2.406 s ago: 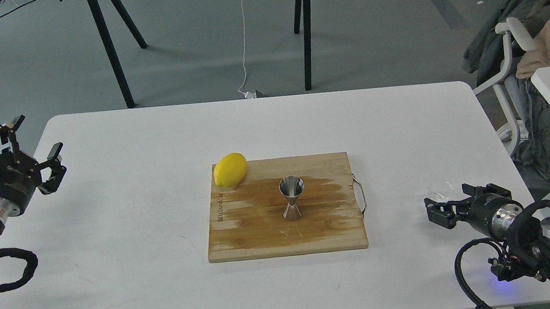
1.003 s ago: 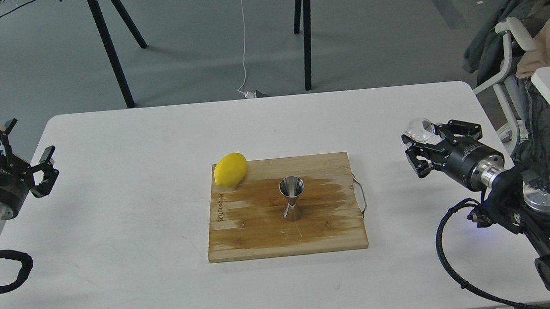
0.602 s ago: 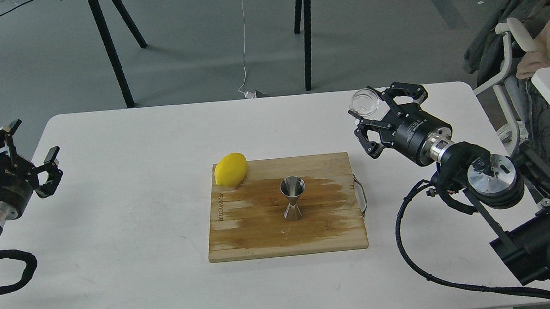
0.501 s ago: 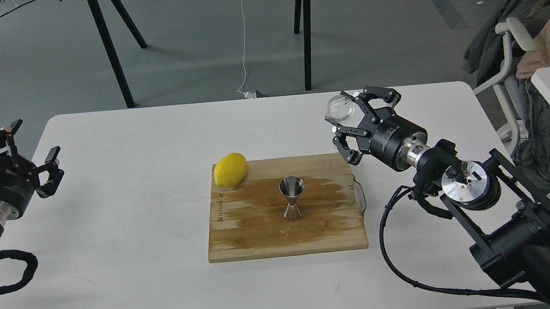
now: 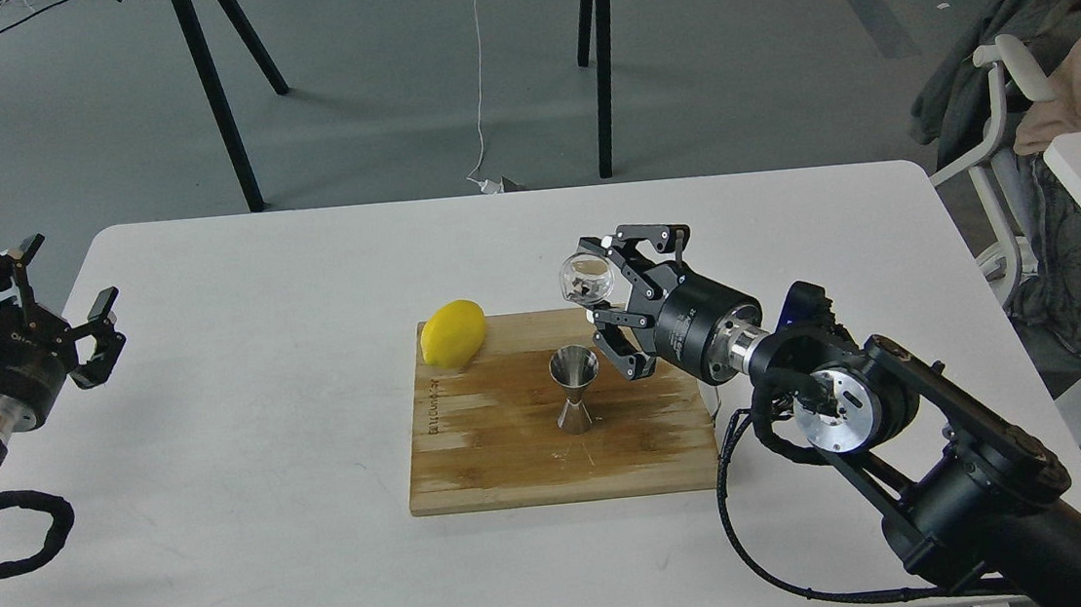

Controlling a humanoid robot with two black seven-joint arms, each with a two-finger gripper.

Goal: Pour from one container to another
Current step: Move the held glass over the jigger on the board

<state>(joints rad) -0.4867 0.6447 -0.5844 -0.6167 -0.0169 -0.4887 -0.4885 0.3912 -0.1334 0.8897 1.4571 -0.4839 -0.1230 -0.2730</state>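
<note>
Right tool point(image 5: 610, 290) clamped on glass cup point(image 5: 586, 278), airborne just above-right of jigger point(image 5: 574, 389) mid-board; grasp and carry done, tilt and pour pending; left tool point(image 5: 39, 296) spread, idle.

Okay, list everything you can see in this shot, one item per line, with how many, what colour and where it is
glass cup: one, clear, held in the right gripper, raised just above and right of the jigger
jigger: one, shiny steel, upright near the middle of the cutting board
lemon: one, yellow, on the board's far left corner
cutting board: one, brown wood with a darker patch, centre of the table
table: one, white, fills most of the view
black frame legs: dark, on the grey floor beyond the table
chair: one, white with dark clothing over it, far right
left gripper: one, black, open, off the table's left edge
right gripper: one, black, shut on the glass cup
</note>
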